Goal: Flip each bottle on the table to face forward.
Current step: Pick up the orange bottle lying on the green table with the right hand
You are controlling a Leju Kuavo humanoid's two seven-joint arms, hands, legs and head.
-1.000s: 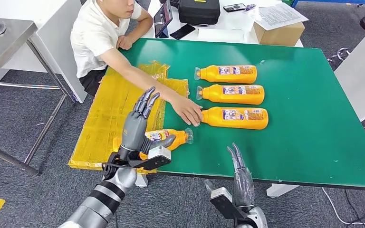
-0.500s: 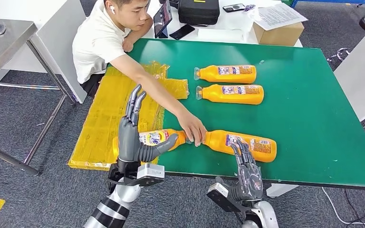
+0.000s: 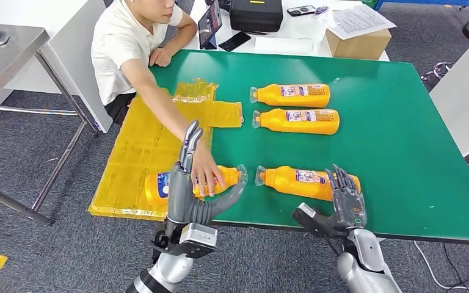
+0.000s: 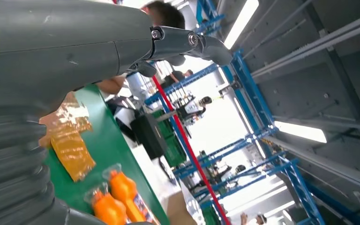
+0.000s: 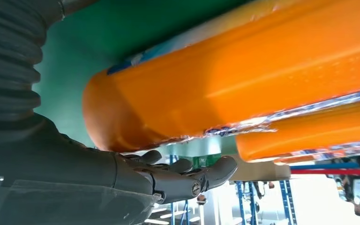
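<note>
- The left hand (image 3: 186, 183) stands upright at the near edge of the green tabletop (image 3: 403, 152), fingers straight and apart, thumb stuck out to the side, holding nothing.
- Just behind that hand lies an orange bottle (image 3: 159, 185), on its side; the hand and a person's hand (image 3: 204, 174) resting on it hide its middle, so its label is hard to make out. Its clear cap end points toward the right hand.
- The right hand (image 3: 345, 198) sits at the flat bottom end of a second bottle (image 3: 299, 182). In the right wrist view the fingers (image 5: 187, 176) lie nearly straight beside the smooth, glossy orange body; whether they touch or grip it cannot be told.
- Beyond the right hand, two more bottles (image 3: 290, 95) (image 3: 297, 121) lie side by side, parallel, label strips up, well apart from both hands.
- All four bottles are smooth orange plastic with rounded shoulders and clear caps.
- Crinkled yellow plastic wrap (image 3: 140, 146) spreads flat under and beyond the left hand, its far edge bunched.
- The person's head is cut off by the picture's upper edge.
</note>
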